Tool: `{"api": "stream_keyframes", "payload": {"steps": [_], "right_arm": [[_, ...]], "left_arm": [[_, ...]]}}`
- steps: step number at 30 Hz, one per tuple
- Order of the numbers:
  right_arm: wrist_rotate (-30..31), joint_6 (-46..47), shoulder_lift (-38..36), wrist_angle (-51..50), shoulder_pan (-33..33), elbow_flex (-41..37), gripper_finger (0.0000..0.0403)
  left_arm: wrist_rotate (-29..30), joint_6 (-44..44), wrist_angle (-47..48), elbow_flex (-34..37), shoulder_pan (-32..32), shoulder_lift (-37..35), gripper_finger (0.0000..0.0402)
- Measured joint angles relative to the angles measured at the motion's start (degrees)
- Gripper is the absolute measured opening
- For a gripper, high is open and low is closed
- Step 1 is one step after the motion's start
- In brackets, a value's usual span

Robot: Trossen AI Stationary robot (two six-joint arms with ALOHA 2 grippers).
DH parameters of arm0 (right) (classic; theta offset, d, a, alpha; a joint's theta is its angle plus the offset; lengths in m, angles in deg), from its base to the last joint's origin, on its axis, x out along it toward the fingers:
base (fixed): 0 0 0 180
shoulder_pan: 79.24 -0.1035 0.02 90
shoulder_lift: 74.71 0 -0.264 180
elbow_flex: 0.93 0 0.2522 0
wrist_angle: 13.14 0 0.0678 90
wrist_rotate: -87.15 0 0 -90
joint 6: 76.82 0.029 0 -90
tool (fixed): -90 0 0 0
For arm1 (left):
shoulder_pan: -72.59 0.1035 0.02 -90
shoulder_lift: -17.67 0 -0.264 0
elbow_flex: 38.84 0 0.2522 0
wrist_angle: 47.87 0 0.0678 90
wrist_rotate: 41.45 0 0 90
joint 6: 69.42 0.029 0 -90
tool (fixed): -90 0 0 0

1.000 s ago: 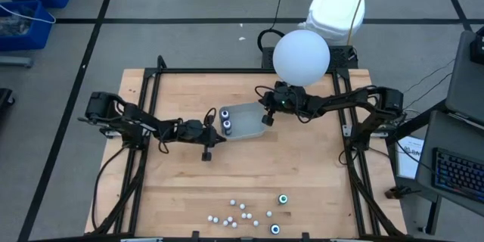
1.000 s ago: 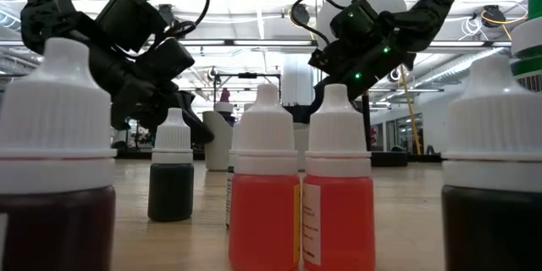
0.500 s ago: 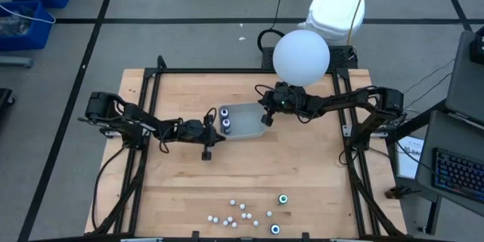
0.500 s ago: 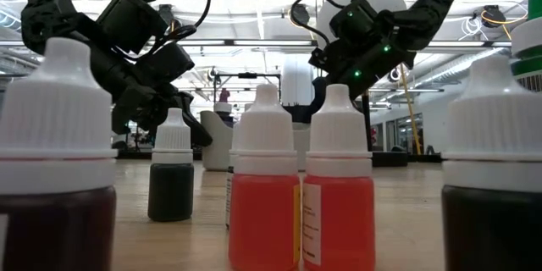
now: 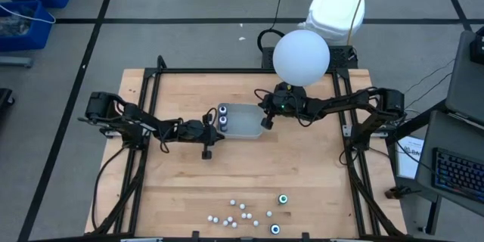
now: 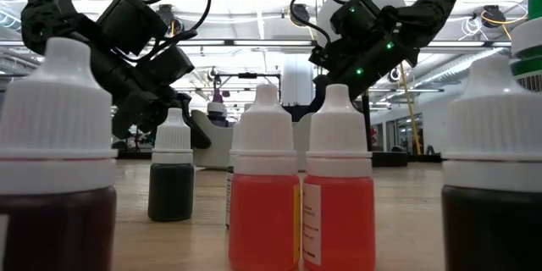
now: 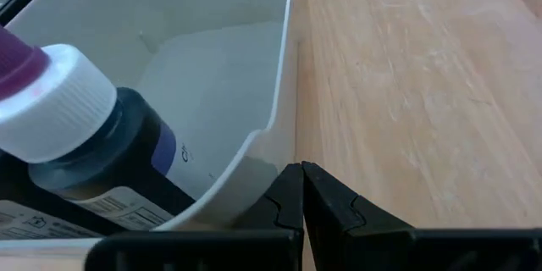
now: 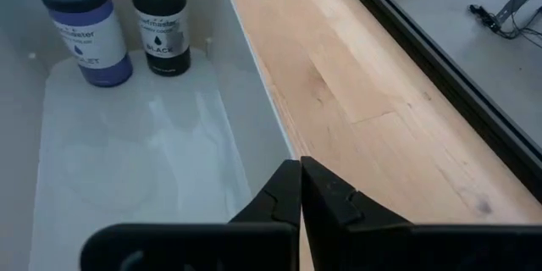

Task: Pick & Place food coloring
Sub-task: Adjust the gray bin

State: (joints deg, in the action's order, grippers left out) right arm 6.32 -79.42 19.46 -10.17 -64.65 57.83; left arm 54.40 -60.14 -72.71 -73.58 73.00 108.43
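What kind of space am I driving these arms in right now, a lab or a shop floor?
Most likely a robotics lab in a large open hall: a framed wooden table on taped grey flooring, a keyboard at a side desk, and long ceiling light strips over a wide interior.

Your left arm and right arm are matte black, built of jointed blocky links. You can see black cables loop over both wrists in the low view, and green lights glow on the right wrist. Each gripper ends in two dark, wedge-shaped fingers.
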Motion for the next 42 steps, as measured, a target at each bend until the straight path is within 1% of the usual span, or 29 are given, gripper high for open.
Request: {"api": "stream_keyframes", "payload": {"steps": [4, 11, 22, 28, 32, 34, 36, 39, 41, 42], "right_arm": [[-0.19, -2.16, 0.00, 0.08, 0.00, 0.00, 0.0000], [-0.05, -5.28, -0.14, 3.11, -0.88, -0.07, 0.0000], [0.31, -6.24, -5.28, 1.60, -2.65, -0.26, 0.0000], [1.13, -6.86, -6.73, 1.75, -3.13, -0.16, 0.0000], [1.56, -7.08, -9.16, -0.64, -4.63, -0.12, 0.0000], [4.77, -7.00, -11.62, -4.34, -6.47, -0.06, 0.0000], [10.74, -6.60, -14.33, -8.17, -8.97, -0.08, 0.0000], [18.41, -3.30, -18.52, -15.82, -12.97, -0.04, 0.0000], [20.77, 0.75, -20.19, -19.39, -15.17, -0.04, 0.0000], [20.98, 2.91, -20.79, -21.52, -16.04, -0.04, 0.0000]], "left_arm": [[-1.15, 0.00, -0.12, 0.00, 0.04, 0.00, 0.0010], [-2.69, 0.05, -1.01, 0.00, -0.64, 0.00, 0.0010], [-3.05, 0.94, -2.01, -0.02, -3.23, -0.80, 0.0010], [-3.27, 1.73, -3.12, -0.02, -4.92, -0.94, 0.0010], [-3.25, 3.32, -2.02, -0.04, -7.17, -3.58, 0.0010], [-3.15, 2.72, 2.42, -0.02, -8.52, -6.94, 0.0010], [-1.85, 1.41, 8.80, -0.04, -9.71, -10.93, 0.0010], [3.30, -2.08, 20.10, -0.02, -11.15, -16.54, 0.0010], [7.15, -5.04, 25.69, 0.33, -11.54, -19.23, 0.0010], [9.23, -6.52, 27.64, 0.59, -11.57, -20.02, 0.0010]]}}
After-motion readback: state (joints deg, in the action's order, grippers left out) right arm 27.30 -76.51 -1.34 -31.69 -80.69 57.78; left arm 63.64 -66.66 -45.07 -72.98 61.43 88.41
